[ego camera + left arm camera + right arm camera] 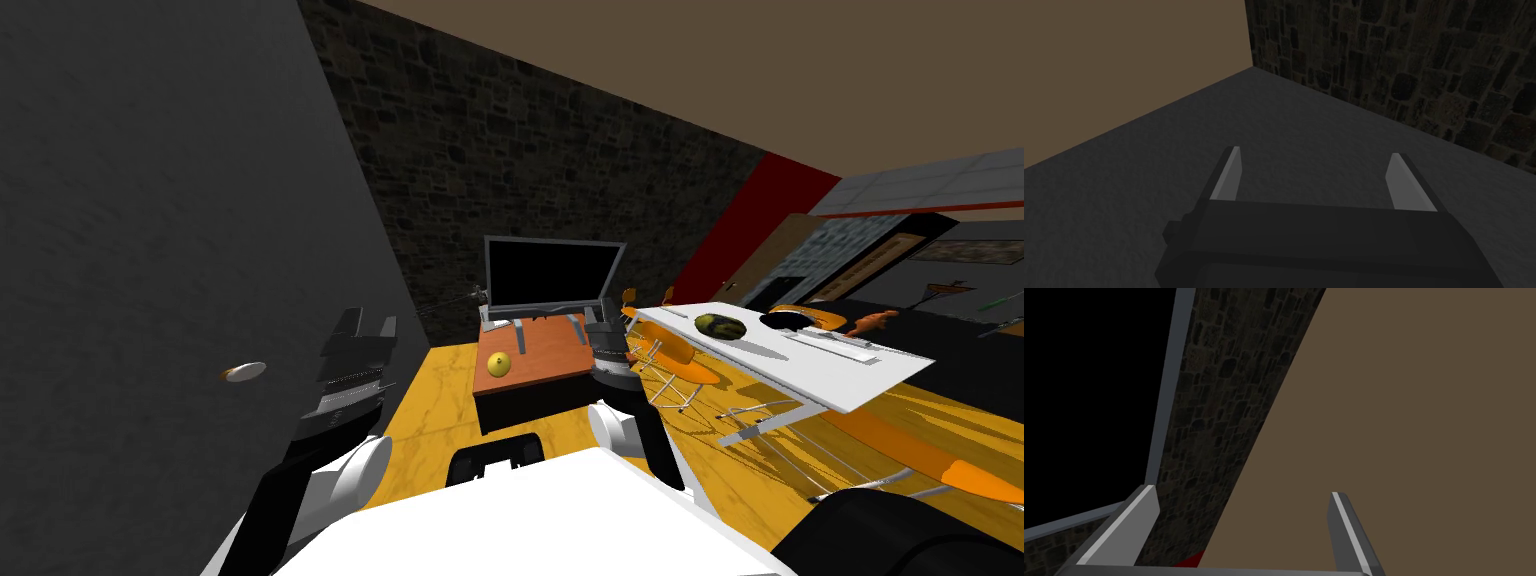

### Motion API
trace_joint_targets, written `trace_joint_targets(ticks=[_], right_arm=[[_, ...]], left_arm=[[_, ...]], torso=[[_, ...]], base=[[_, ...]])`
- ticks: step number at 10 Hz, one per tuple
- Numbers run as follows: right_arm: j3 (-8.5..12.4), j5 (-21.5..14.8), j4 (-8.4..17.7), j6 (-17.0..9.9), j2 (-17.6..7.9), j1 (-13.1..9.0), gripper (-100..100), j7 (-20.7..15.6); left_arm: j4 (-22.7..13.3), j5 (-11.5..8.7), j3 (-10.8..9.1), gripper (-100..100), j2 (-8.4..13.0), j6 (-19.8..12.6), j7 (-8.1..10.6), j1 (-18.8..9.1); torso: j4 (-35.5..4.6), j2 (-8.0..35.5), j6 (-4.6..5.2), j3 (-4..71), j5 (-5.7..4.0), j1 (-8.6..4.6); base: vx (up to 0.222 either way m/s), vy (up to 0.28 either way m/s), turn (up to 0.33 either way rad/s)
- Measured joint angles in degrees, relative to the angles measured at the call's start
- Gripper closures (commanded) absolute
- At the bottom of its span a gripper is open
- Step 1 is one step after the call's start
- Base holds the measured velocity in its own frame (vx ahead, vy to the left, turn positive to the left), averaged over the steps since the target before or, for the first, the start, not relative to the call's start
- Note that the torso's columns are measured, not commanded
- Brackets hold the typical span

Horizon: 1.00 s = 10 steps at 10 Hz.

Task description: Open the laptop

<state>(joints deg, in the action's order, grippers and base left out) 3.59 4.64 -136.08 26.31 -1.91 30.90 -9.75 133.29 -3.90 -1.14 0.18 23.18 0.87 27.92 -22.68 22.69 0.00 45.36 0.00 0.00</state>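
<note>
A: Head view first: any sign of the laptop?

B: Most likely the flat white slab [835,346] on the white surface [862,386], off to the right, well apart from both arms. Appears shut; hinge side impossible to tell. Lies near a mottled ball [721,325], with orange chairs [680,362] close by.

A: Hazards?

B: Could clip a chair while closing in, or nudge the ball off when reaching across. Could also take the monitor [553,275] on the brown surface [535,368] for the target. Left arm [345,388] up beside a dark wall [150,250], so might scrape it on a turn.

A: Left wrist view?

B: Left jaws spread wide, gripping nothing. Nothing further to fear there.

A: Right wrist view?

B: Right jaws also parted and empty, just beside the monitor's grey frame [1169,388]. Biggest worry: swinging right toward the slab and knocking the monitor over. Better to back the arm away first. Later, prying at the wrong edge: likely to slide the slab instead of lifting its lid.
</note>
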Motion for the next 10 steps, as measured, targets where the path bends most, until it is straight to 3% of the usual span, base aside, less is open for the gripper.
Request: trace_joint_targets(ticks=[3, 4, 7, 10], right_arm=[[0.0, 0.0, 0.0, 0.0, 0.0, 0.0, 0, 0.0], [0.0, 0.0, 0.0, 0.0, 0.0, 0.0, 0, 0.0], [0.0, 0.0, 0.0, 0.0, 0.0, 0.0, 0, 0.0], [0.0, 0.0, 0.0, 0.0, 0.0, 0.0, 0, 0.0]], left_arm=[[0.0, 0.0, 0.0, 0, 0.0, 0.0, 0.0, 0.0], [0.0, 0.0, 0.0, -100, 0.0, 0.0, 0.0, 0.0], [-2.6, -2.7, -1.27, -100, 3.9, 1.2, -0.89, -0.5], [-7.5, -7.7, -3.78, -100, 7.5, 3.5, -2.89, -1.5]], torso=[[-12.7, 12.7, 0.0, 25.4, 0.0, 0.0], [-16.9, 16.9, 0.0, 33.8, 0.0, 0.0], [-19.5, 19.6, 0.01, 39.1, 0.0, 0.0], [-19.6, 19.6, 0.0, 39.2, 0.0, -0.02]], base=[[0.0, 0.0, 0.0], [0.001, -0.004, -0.072], [-0.015, -0.006, -0.156], [-0.019, -0.012, -0.171]])
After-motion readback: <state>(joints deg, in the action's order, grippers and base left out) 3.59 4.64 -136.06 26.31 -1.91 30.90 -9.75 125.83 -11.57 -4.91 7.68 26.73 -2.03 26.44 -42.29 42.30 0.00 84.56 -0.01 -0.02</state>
